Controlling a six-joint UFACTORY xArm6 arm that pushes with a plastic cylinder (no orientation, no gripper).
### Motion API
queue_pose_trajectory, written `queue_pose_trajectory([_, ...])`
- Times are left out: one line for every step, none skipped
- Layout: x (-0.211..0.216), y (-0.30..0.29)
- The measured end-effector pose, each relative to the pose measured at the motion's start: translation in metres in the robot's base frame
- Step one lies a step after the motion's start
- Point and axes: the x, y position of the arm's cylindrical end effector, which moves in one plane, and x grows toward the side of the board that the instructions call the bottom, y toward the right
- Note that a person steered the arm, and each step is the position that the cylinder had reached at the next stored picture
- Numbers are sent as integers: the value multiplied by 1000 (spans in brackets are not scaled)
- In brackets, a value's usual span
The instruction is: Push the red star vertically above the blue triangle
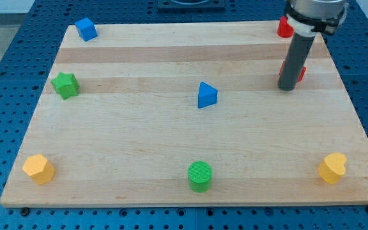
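The blue triangle lies near the middle of the wooden board. My tip rests on the board at the view's right, well to the right of the triangle. A red block sits right behind the rod and is mostly hidden by it, so its shape cannot be made out. A second red block sits at the top right edge, partly hidden by the arm. I cannot tell which of the two is the star.
A blue cube is at the top left, a green star at the left, a yellow hexagon at the bottom left, a green cylinder at the bottom middle, and a yellow heart at the bottom right.
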Motion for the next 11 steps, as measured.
queue_pose_trajectory([-2, 32])
queue_pose_trajectory([4, 51])
queue_pose_trajectory([-20, 51])
queue_pose_trajectory([-33, 17])
queue_pose_trajectory([-33, -22])
queue_pose_trajectory([-39, -57])
queue_pose_trajectory([-66, -66])
queue_pose_trajectory([-74, -109])
queue_pose_trajectory([-74, -155])
queue_pose_trajectory([-86, -178])
queue_pose_trajectory([-110, -188])
